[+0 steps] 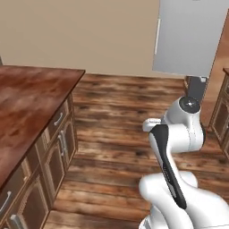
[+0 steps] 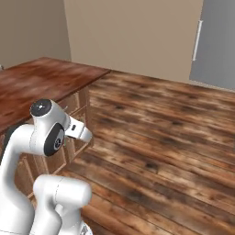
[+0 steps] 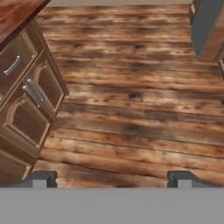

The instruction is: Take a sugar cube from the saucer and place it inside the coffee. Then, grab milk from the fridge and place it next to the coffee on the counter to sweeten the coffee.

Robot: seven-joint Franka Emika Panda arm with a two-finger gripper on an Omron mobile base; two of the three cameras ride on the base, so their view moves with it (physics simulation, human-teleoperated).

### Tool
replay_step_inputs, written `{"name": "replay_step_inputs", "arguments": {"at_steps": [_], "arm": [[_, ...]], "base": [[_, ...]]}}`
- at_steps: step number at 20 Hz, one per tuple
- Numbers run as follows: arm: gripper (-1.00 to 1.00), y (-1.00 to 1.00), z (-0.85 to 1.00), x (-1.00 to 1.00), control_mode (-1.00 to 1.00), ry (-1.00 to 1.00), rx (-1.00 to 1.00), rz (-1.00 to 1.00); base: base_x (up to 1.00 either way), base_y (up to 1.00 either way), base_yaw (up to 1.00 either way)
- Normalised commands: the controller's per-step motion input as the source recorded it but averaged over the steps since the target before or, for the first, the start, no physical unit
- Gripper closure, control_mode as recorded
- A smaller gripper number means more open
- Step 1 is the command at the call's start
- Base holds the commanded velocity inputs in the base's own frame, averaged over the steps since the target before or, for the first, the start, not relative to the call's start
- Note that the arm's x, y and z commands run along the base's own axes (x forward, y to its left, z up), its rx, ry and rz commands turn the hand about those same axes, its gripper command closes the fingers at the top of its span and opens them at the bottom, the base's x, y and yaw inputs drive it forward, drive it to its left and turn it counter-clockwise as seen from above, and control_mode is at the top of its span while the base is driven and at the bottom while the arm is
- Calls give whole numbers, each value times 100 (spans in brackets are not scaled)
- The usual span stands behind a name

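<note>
Gripper [image 3: 111, 178] jaws wide apart, nothing held, tips above wood floor [image 3: 140, 109]. Cabinet doors [image 3: 33, 98] left of it in hand view. Counter [image 1: 27, 103] bare here, at left. Fridge [image 1: 190, 36] open, far right across floor, well apart from arm [image 1: 176, 134].

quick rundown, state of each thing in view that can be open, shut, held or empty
gripper: open, jaws wide apart, nothing between them, aimed at the wooden floor
fridge: door open, handle on its left edge
counter: none of the task's things on the part in view
cabinet doors: shut
cabinet drawer: shut
</note>
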Motion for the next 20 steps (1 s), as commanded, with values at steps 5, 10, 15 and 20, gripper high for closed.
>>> {"name": "replay_step_inputs", "arguments": {"at_steps": [5, 10, 15, 20], "arm": [[-100, 0, 0, 0, 100, 0, 0, 0], [-100, 0, 0, 0, 100, 0, 0, 0], [-100, 0, 0, 0, 100, 0, 0, 0], [-100, 0, 0, 0, 100, 0, 0, 0]], "base": [[99, 0, 0], [100, 0, -4], [100, 0, -13], [100, 18, -22]]}}
